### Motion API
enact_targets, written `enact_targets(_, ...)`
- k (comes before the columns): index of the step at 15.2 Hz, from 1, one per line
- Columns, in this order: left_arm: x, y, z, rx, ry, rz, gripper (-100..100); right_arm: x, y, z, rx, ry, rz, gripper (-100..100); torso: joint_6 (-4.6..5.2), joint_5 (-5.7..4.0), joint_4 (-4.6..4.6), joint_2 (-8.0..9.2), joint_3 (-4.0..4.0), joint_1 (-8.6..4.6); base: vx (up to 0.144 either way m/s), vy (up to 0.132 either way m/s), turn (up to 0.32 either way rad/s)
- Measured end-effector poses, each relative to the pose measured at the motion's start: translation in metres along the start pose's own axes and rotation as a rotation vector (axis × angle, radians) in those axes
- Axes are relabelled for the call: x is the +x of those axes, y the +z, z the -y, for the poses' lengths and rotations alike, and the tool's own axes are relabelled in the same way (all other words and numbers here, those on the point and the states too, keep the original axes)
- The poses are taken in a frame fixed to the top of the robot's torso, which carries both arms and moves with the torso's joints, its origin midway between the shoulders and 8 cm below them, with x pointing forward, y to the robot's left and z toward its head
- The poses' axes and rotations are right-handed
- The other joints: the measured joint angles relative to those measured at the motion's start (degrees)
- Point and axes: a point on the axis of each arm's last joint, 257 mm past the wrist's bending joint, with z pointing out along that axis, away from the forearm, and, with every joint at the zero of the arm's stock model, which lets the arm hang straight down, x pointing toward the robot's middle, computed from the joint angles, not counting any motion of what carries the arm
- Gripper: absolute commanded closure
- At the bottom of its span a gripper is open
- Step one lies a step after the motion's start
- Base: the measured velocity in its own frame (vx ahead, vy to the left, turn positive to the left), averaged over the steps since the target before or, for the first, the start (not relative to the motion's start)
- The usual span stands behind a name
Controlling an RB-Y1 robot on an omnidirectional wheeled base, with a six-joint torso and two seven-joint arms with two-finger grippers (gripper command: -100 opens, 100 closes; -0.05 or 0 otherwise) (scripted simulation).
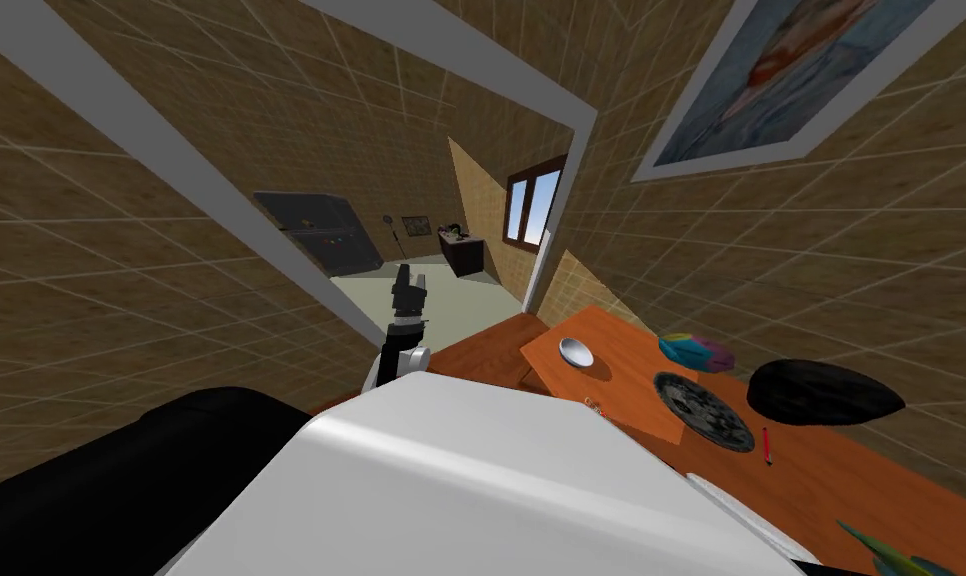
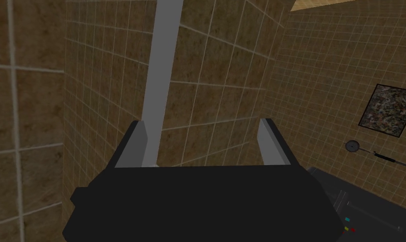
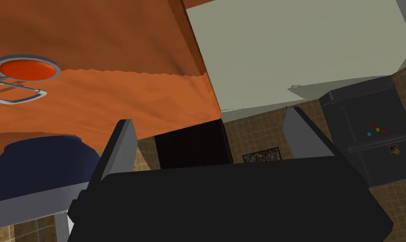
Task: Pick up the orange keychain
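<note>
Holding the right tool (image 3: 209, 117) spread open and empty close by the bench (image 3: 93, 25), probably to line up a reach. Seeing the orange keychain (image 3: 27, 70) well apart from its blades, flat at the rim of the orange mat (image 3: 114, 101). Holding the left tool (image 2: 202, 126) open too, aimed at a tiled wall, likely just clear of the work.
</note>
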Motion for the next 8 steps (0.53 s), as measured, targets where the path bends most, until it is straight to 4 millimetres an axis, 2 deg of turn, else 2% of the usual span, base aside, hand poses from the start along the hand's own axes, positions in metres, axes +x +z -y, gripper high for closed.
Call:
enact_targets(3, 0.000, 0.000, 0.000, 0.000, 0.000, 0.000, 0, 0.031, -0.016, 0.015, 0.018, -0.042, -0.077, -100, 0.02, 0.00, 0.02, 0.10, 0.05, -0.05, 0.039, 0.013, 0.140)
enact_targets(8, 0.000, 0.000, 0.000, 0.000, 0.000, 0.000, 0, 0.071, -0.039, 0.035, 0.039, -0.104, -0.186, -100, 0.00, -0.02, 0.03, 0.13, 0.07, -0.06, 0.039, 0.012, 0.169)
